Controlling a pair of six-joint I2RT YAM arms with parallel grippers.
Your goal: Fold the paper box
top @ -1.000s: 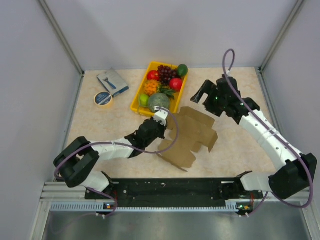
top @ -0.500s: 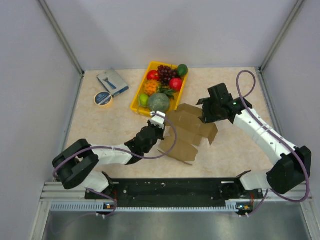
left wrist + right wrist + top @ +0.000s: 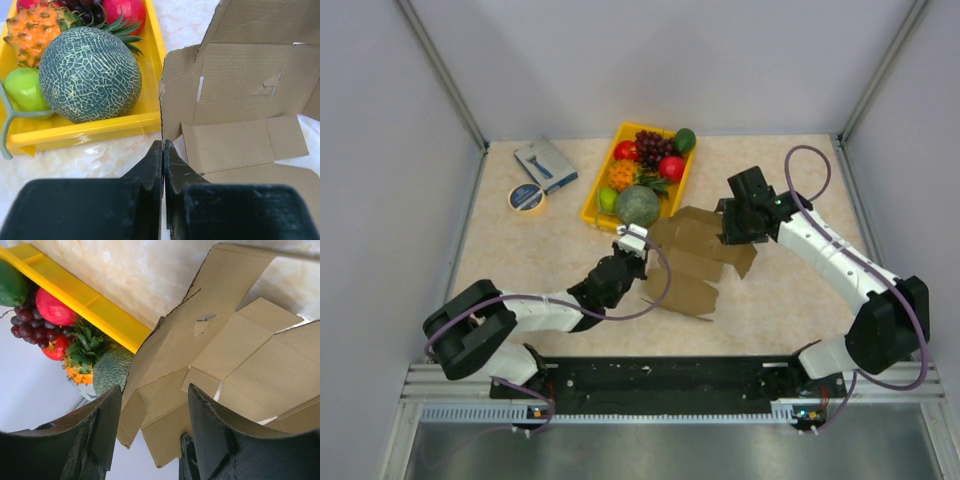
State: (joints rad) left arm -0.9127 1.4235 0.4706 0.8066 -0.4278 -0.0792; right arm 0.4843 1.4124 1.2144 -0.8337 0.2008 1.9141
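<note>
Currently the paper box (image 3: 692, 262) is observed on the tabletop (image 3: 520, 250), just off the near right corner of the yellow tray (image 3: 592, 203). The sheet is not laid flat. Several panels are bent up along their creases, and the panel farthest from the tray is seen resting on the tabletop. In the left wrist view the paper box (image 3: 240, 90) is shown with its inner face toward the camera. One side flap is seen reaching close to the wall of the yellow tray (image 3: 75, 132); whether flap and tray touch cannot be told.

The left tool (image 3: 641, 254) is positioned at the box edge nearest the tray. Its fingers (image 3: 150, 170) are pressed together. At the left tool (image 3: 163, 145) the thin cardboard edge is seen running in between the tips, so the box edge is recorded as pinched.

The right tool (image 3: 733, 228) is placed over the part of the box farthest from the tray, out to the tray's right. Its fingers (image 3: 105, 430) are held partly apart, and the paper box (image 3: 235, 340) is seen through the gap of the right tool (image 3: 155, 390). The cardboard is not clamped there.

A netted green melon (image 3: 637, 204) is noted at the tray's near end, the fruit closest to the box. To the left of the tray, a tape roll (image 3: 527, 198) and a blue-grey packet (image 3: 546, 165) are noted, well apart from the box.
</note>
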